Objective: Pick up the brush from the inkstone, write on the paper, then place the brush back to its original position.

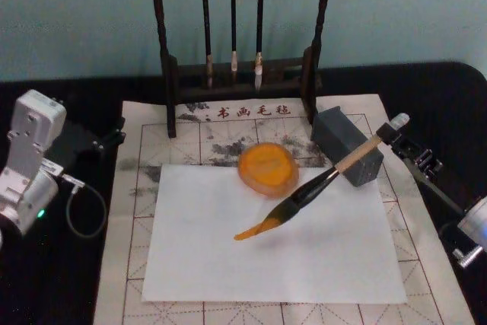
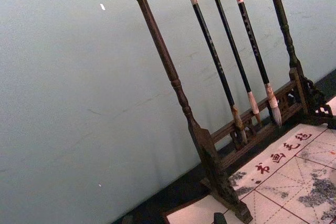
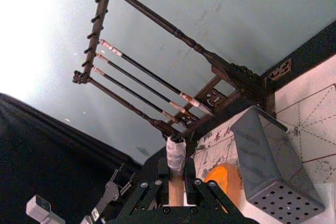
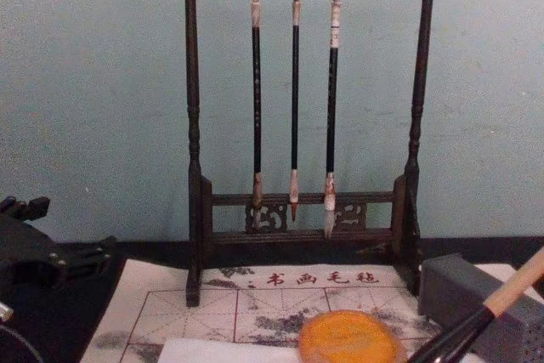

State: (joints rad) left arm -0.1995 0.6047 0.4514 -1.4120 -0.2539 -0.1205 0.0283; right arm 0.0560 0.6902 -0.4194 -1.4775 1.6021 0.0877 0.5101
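The right gripper was clamped on the top end of the brush, at the right edge of the mat. The brush slanted down and to the left from there, passing in front of the grey block and just right of the orange dish. Its orange-stained tip lay over the middle of the paper; whether it touched the sheet could not be told. Behind the mat stood a dark rack with 3 thin brushes hanging. The left gripper sat parked off the mat's left edge.
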